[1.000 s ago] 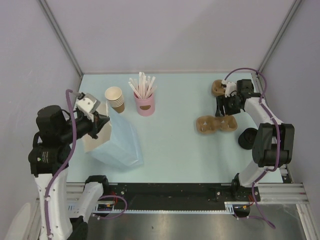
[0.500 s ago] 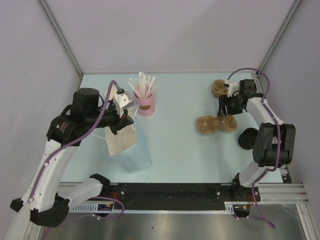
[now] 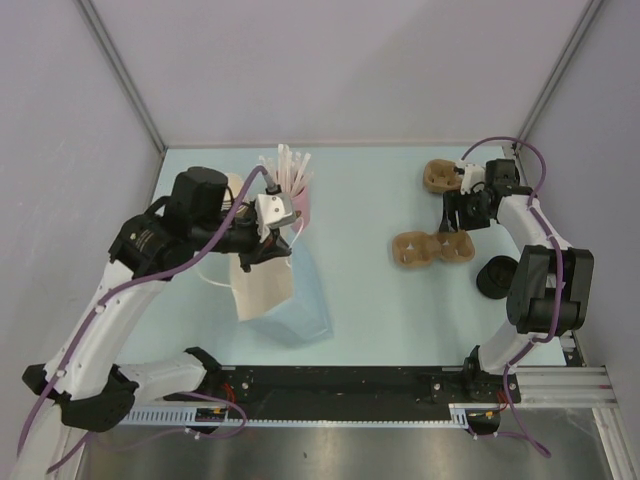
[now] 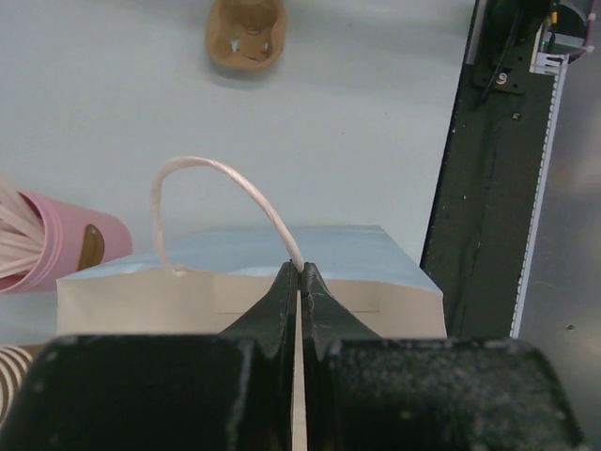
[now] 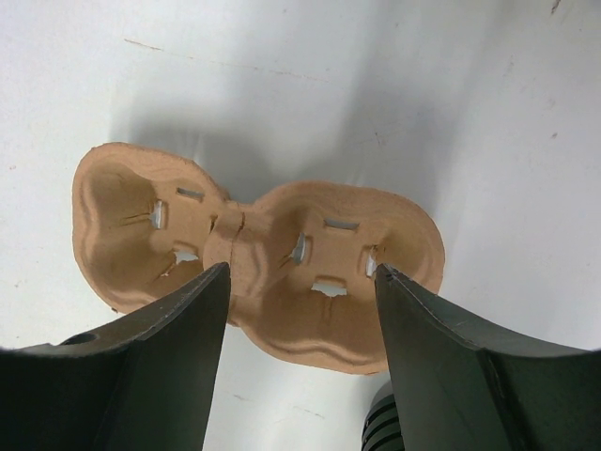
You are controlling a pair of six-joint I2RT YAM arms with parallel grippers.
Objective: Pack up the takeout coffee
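The takeout coffee (image 3: 495,277) shows from above as a round black lid at the right edge of the table; its ribbed lid rim also shows at the bottom of the right wrist view (image 5: 380,427). My left gripper (image 3: 283,232) is shut on the white cord handle (image 4: 216,178) of the paper bag (image 3: 265,287), which hangs tilted over the left-middle of the table. The bag's cream and light-blue faces show low in the left wrist view (image 4: 188,301). My right gripper (image 3: 457,213) is open and empty above a brown pulp cup carrier (image 3: 432,247), which lies between its fingers in the right wrist view (image 5: 272,254).
A pink cup with white straws (image 3: 296,190) stands behind the bag and shows in the left wrist view (image 4: 66,244). The stack of tan cups (image 3: 236,181) is mostly hidden by my left arm. A second pulp carrier (image 3: 437,175) lies at the back right.
My left arm has swung right and carried the bag from the left edge toward the middle. My right gripper has barely shifted over the carrier.
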